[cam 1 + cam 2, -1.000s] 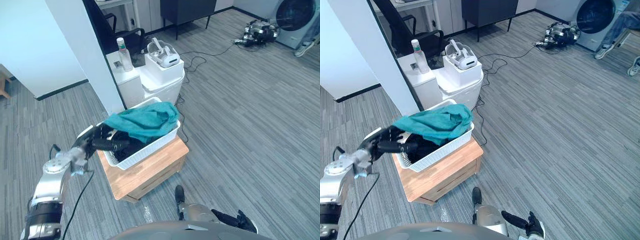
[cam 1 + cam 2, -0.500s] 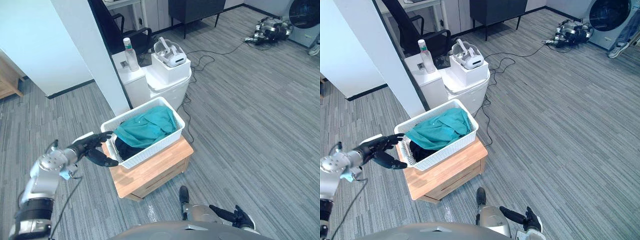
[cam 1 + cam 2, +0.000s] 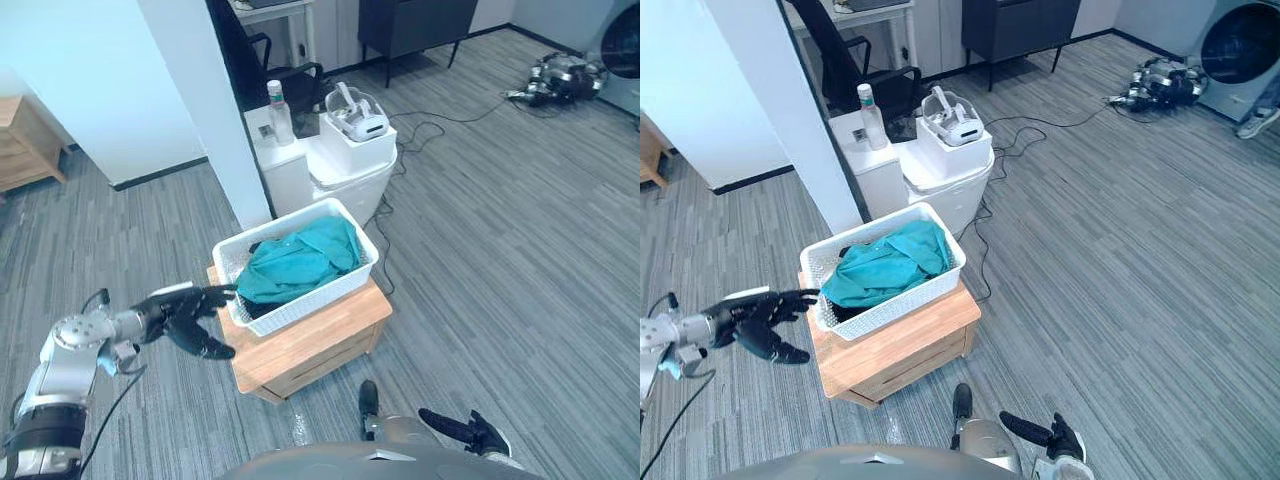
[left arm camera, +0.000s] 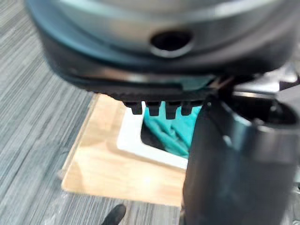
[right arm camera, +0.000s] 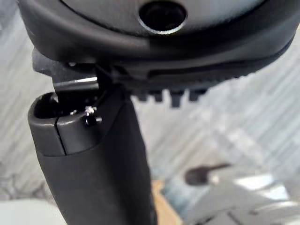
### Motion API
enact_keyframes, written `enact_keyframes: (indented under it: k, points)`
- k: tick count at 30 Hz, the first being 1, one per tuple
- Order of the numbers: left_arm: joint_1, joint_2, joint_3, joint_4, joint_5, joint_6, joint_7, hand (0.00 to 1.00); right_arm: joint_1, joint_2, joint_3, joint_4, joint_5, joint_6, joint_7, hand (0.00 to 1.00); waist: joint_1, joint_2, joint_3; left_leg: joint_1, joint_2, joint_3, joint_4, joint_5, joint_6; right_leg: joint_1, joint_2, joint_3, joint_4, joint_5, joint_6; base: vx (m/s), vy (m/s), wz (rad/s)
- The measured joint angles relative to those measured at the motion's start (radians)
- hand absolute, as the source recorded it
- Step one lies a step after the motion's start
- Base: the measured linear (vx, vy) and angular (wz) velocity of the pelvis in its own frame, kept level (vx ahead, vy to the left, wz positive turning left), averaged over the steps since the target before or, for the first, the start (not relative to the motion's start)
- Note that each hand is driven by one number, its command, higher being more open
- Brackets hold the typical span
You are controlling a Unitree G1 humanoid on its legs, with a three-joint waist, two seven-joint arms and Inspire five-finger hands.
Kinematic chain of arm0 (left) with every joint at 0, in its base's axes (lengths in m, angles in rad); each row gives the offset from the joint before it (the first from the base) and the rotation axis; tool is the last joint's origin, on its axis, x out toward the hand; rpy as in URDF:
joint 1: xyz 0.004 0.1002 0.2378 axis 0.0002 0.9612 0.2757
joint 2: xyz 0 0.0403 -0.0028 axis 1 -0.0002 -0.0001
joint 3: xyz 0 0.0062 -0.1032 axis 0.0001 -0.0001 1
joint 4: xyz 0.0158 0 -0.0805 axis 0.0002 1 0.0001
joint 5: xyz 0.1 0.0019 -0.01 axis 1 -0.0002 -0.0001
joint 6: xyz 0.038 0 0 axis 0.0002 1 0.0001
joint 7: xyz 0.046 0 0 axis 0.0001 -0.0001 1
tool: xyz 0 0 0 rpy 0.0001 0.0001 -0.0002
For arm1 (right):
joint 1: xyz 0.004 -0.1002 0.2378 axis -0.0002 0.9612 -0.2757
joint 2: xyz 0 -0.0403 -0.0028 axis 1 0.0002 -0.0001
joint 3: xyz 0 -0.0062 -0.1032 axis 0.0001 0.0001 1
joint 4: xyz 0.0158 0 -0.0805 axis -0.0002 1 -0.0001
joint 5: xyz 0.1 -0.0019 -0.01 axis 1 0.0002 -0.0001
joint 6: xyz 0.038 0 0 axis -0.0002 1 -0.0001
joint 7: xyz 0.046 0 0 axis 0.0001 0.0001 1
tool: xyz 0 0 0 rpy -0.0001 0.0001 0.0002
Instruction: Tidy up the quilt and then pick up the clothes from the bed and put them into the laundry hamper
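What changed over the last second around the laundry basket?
The left hand has drawn out of the white basket toward the robot's left and hangs open beside it. The teal garment, earlier draped over the rim, now lies inside. The basket on its wooden stand and the low right hand stayed put; the view itself shifted.

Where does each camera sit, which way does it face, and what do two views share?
Left eye view: on the head, looking down at a white plastic lattice basket of teal cloth on a low wooden cabinet; open left hand lower left.
Right eye view: beside it, same scene; right hand at bottom.
Left wrist view: along the left hand toward basket and cloth.
Right wrist view: past the right hand at grey striped floor.
Shared: basket in both eye views and left wrist view.
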Motion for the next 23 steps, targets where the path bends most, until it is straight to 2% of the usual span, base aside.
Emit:
enact_keyframes:
  k: [2,4,6,7,9,10,12,14,18,21,23]
  points:
    - [0.041,-0.032,0.014,0.0,-0.088,0.031,0.039,1.0,-0.018,-0.001,-0.001,0.008,0.021,-0.003,0.0,1.0,0.005,0.001,-0.002,-0.01,0.0,-0.021,0.0,0.0,0.0,0.001,-0.007,-0.016,0.0,0.0,0.008,0.02,0.09,0.28]
    - [0.079,-0.075,0.023,0.0,-0.266,0.105,0.153,1.0,-0.039,-0.003,0.0,0.037,0.027,-0.004,-0.001,1.0,0.024,0.007,-0.006,-0.011,-0.001,-0.031,-0.003,0.0,0.0,0.003,-0.008,-0.024,0.0,-0.002,0.011,0.04,0.114,0.2]
    - [0.113,-0.182,0.096,0.011,-0.474,0.167,0.316,1.0,-0.068,-0.005,0.0,0.074,0.029,-0.005,-0.002,1.0,0.04,0.015,-0.012,-0.012,-0.003,-0.058,-0.014,0.004,0.001,0.011,-0.016,-0.045,0.0,-0.012,0.017,0.05,0.123,0.3]
    - [0.121,-0.207,0.116,0.018,-0.519,0.176,0.351,1.0,-0.074,-0.005,0.0,0.083,0.03,-0.004,-0.002,1.0,0.042,0.016,-0.013,-0.012,-0.004,-0.067,-0.017,0.005,0.002,0.014,-0.018,-0.052,0.0,-0.015,0.02,0.05,0.118,0.37]
    - [0.157,-0.31,0.192,0.08,-0.669,0.18,0.48,1.0,-0.083,-0.005,-0.002,0.11,0.033,-0.004,-0.002,1.0,0.052,0.022,-0.017,-0.014,-0.005,-0.097,-0.019,0.005,0.002,0.024,-0.025,-0.073,0.0,-0.021,0.024,0.06,0.129,0.31]
    - [0.165,-0.335,0.211,0.101,-0.695,0.179,0.505,1.0,-0.084,-0.004,-0.002,0.116,0.033,-0.004,-0.002,1.0,0.053,0.023,-0.018,-0.013,-0.005,-0.101,-0.019,0.005,0.003,0.027,-0.026,-0.076,0.0,-0.022,0.024,0.06,0.11,0.26]
    - [0.209,-0.431,0.263,0.219,-0.708,0.14,0.578,1.0,-0.092,0.0,-0.015,0.124,0.033,-0.003,0.002,1.0,0.055,0.022,-0.024,-0.013,-0.006,-0.122,-0.019,0.005,0.003,0.038,-0.032,-0.096,0.0,-0.033,0.035,0.06,0.101,0.27]
    - [0.25,-0.498,0.266,0.303,-0.695,0.098,0.606,1.0,-0.094,0.005,-0.021,0.138,0.033,-0.003,0.005,1.0,0.06,0.016,-0.027,-0.013,-0.007,-0.124,-0.019,0.005,0.003,0.04,-0.035,-0.101,0.0,-0.035,0.038,0.05,0.074,0.13]
    - [0.293,-0.626,0.237,0.512,-0.636,0.065,0.681,1.0,-0.114,0.023,-0.057,0.187,0.031,-0.003,0.014,1.0,0.081,0.003,-0.034,-0.012,-0.01,-0.149,-0.027,0.006,0.004,0.052,-0.044,-0.126,-0.001,-0.042,0.045,0.02,0.062,0.18]
    - [0.289,-0.669,0.212,0.599,-0.565,0.052,0.714,1.0,-0.126,0.045,-0.057,0.188,0.029,-0.006,0.023,1.0,0.081,-0.002,-0.035,-0.011,-0.009,-0.149,-0.035,0.007,0.006,0.05,-0.043,-0.127,-0.001,-0.045,0.042,0.0,0.009,0.03]
    - [0.271,-0.662,0.208,0.61,-0.53,0.053,0.717,1.0,-0.13,0.045,-0.056,0.192,0.029,-0.009,0.023,1.0,0.081,0.001,-0.035,-0.012,-0.008,-0.15,-0.037,0.008,0.005,0.05,-0.041,-0.128,-0.001,-0.045,0.041,0.0,0.0,0.0]
